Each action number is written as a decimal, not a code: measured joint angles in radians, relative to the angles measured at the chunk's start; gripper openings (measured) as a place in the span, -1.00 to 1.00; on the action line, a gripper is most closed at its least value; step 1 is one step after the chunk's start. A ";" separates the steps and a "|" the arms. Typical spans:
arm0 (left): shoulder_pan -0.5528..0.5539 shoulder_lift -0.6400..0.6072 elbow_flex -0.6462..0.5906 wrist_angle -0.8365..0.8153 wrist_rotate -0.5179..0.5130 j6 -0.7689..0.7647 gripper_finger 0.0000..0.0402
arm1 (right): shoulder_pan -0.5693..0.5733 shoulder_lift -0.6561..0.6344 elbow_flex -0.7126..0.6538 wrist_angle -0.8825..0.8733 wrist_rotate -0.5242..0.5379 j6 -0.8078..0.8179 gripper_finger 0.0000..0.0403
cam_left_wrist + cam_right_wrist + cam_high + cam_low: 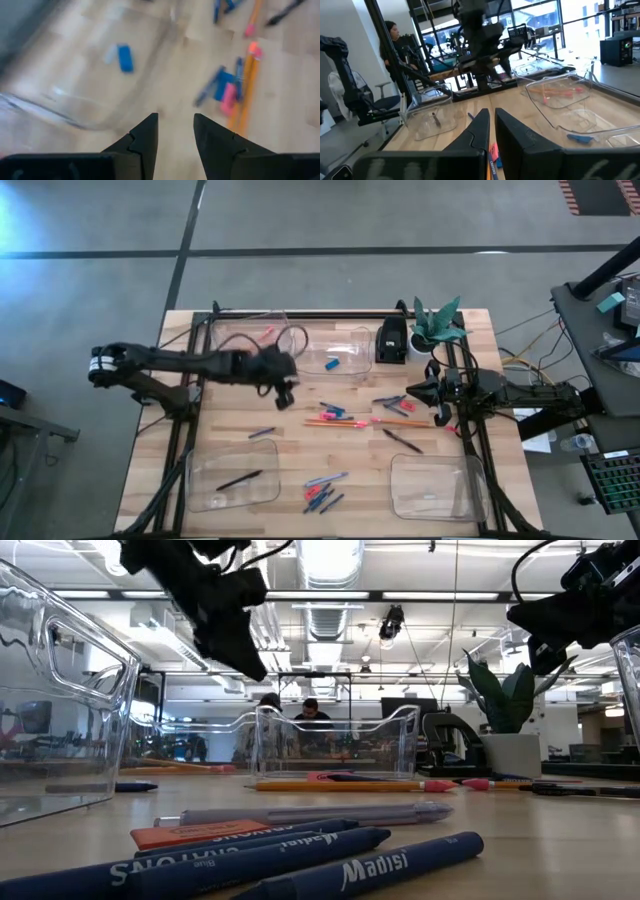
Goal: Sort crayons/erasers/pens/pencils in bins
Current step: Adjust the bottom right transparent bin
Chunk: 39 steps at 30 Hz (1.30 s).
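Note:
My left gripper (285, 398) is open and empty, above the table just near of the two far clear bins; it also shows in the left wrist view (175, 131). The far middle bin (358, 340) holds a blue eraser (125, 57). Orange pencils (352, 422) lie flat at the table's middle with a pink eraser (228, 97) and blue crayons (220, 85) beside them. More crayons (322, 494) lie near the front edge. A black pen (238, 479) lies in the near left bin. My right gripper (415, 392) is shut and waits at the right.
The far left bin (225, 330) holds a pink-red item. The near right bin (400, 498) stands at the front right. A small black box (391, 340) and a potted plant (437, 325) stand at the far right. A black pen (401, 441) lies loose. People sit beyond the table.

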 joint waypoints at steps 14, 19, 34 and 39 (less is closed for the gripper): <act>-0.080 0.119 -0.001 -0.285 0.196 -0.539 -0.45 | 0.000 0.000 0.000 0.000 0.000 0.000 -0.89; -0.106 0.194 0.006 -0.324 0.275 -0.614 -0.45 | 0.000 0.000 0.000 0.000 0.000 0.000 -0.89; -0.166 0.273 0.045 -0.490 0.359 -0.567 -0.45 | 0.000 0.000 0.000 0.000 0.000 0.000 -0.89; -0.168 0.273 0.026 -0.497 0.363 -0.557 -0.45 | 0.000 0.000 0.000 0.000 0.000 0.000 -0.89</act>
